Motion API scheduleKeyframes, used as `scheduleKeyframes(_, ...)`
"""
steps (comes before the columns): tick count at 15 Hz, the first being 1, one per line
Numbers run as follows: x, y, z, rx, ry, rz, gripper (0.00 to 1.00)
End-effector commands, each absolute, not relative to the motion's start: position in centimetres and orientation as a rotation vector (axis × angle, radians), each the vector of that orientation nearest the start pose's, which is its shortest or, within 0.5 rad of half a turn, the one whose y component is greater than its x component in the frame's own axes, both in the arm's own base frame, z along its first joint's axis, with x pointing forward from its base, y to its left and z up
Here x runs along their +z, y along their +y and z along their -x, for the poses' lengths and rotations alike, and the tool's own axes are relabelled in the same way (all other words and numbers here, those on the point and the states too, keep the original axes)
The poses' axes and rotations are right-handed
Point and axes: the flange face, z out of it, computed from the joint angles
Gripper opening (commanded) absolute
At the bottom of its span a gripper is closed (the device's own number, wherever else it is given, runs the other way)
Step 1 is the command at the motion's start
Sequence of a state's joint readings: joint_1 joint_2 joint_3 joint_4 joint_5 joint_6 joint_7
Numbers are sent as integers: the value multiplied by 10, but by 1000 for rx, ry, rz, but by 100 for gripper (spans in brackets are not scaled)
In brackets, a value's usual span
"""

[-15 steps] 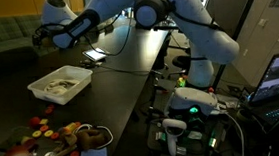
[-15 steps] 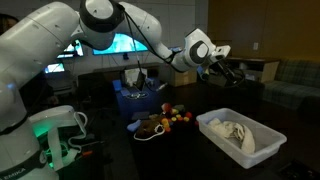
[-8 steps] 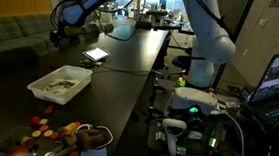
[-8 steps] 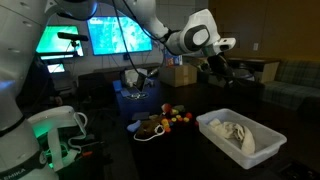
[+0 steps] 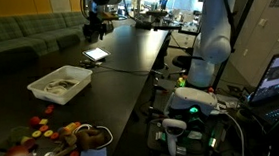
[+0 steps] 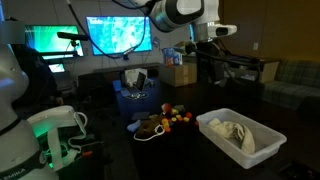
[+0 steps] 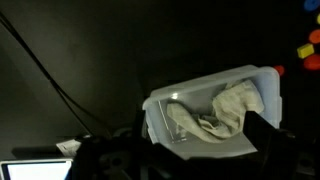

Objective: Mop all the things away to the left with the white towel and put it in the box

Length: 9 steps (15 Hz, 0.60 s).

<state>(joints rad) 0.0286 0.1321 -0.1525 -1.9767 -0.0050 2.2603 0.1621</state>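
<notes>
The white towel (image 7: 228, 106) lies crumpled inside the box (image 7: 200, 82), so the putting-away looks done. The small things (image 5: 52, 133) sit heaped together at one end of the worktop (image 5: 128, 59), apart from the box, as swept items would. The claw (image 6: 205, 68) hangs high and well clear, probably to avoid knocking anything. In the wrist view its fingers look released, spread with nothing between them.

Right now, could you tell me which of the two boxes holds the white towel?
The white plastic box in the foreground holds the white towel; the brown cardboard box stands farther back.
</notes>
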Motion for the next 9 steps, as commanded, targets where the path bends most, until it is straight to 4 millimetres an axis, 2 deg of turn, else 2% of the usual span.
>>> scheduleKeyframes(1,442,-95,-523,-169,430,3090,100)
scheduleKeyframes(5,461,-126,-479,-143,460,3063,100)
scheduleKeyframes(6,451,-121,-504,-123,477,3092,100)
scheduleKeyframes(9,458,-129,-485,-133,481,3081,100)
